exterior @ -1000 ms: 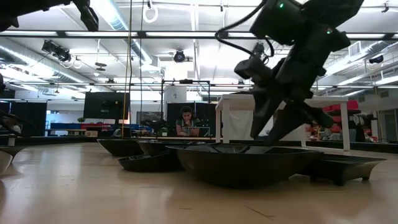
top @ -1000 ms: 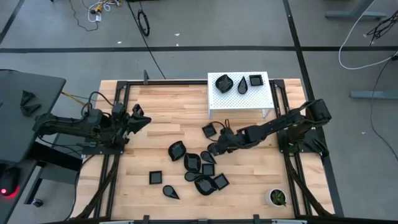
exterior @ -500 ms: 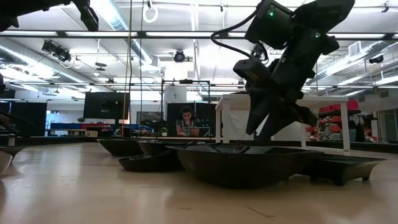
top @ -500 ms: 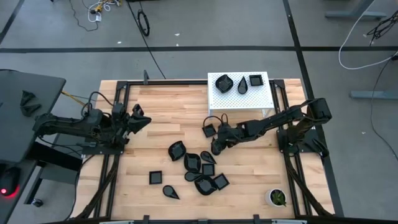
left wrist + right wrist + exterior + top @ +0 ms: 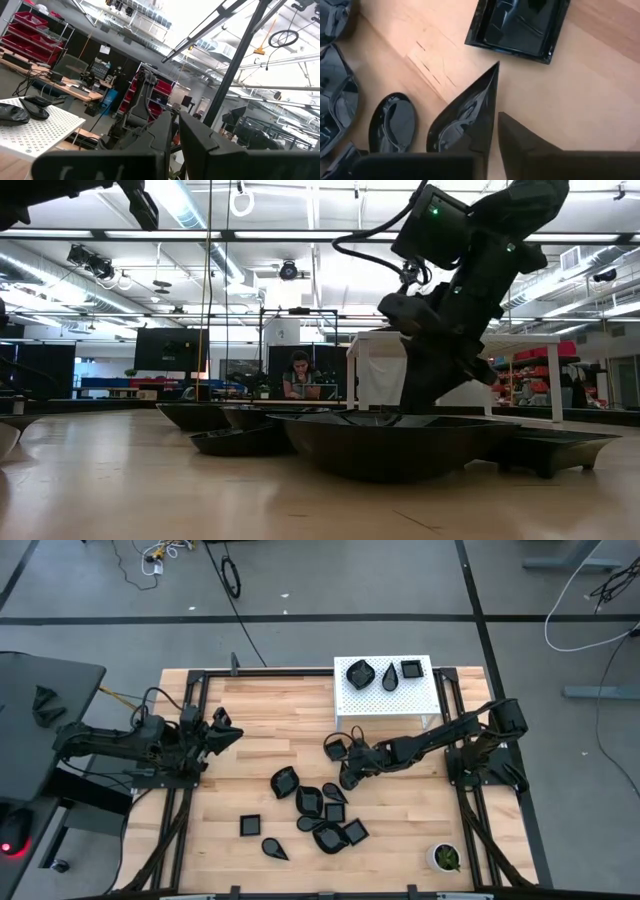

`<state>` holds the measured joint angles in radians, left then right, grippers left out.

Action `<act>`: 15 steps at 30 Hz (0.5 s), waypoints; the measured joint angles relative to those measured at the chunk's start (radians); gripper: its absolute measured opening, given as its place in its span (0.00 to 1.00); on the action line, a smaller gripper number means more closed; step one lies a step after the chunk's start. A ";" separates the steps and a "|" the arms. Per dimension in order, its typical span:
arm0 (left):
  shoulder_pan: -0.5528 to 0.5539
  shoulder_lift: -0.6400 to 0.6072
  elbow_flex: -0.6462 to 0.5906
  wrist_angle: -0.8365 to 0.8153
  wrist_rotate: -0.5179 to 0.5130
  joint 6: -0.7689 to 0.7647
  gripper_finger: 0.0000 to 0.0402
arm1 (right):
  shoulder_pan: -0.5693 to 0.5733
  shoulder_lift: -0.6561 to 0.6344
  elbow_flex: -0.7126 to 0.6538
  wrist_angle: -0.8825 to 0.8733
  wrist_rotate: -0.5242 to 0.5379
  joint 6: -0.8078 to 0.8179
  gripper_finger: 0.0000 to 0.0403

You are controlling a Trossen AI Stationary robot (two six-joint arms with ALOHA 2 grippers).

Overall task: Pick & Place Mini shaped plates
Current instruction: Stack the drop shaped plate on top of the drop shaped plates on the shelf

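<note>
While the left tool (image 5: 226, 730) waits narrowed, the right tool (image 5: 492, 132) pinches a teardrop plate (image 5: 465, 120) on the table (image 5: 270, 710).

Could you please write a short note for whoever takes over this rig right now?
Left gripper: shut, empty, parked at the table's left edge.
Right gripper: down at the loose pile, fingers closed on the rim of a teardrop plate, not yet lifted.
Plates: three on the white stand at the back; the rest lie loose mid-table, with a square one and a teardrop one set apart.
Done: three placed, it seems.
Left: lift this one, probably to the stand, then the others.
</note>
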<state>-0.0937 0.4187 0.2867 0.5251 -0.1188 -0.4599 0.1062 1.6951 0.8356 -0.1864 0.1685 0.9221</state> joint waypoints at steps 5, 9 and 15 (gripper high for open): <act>0.000 0.000 0.000 0.000 0.000 0.000 0.10 | 0.000 0.000 0.000 0.010 -0.008 -0.013 0.01; 0.000 0.000 0.000 0.000 0.000 0.000 0.10 | 0.000 0.000 0.000 0.013 -0.016 -0.011 0.04; 0.000 0.000 0.000 0.000 0.000 0.000 0.10 | 0.008 0.000 0.000 0.018 -0.020 -0.017 0.20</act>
<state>-0.0933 0.4187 0.2870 0.5251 -0.1188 -0.4603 0.1141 1.6951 0.8356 -0.1681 0.1490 0.9048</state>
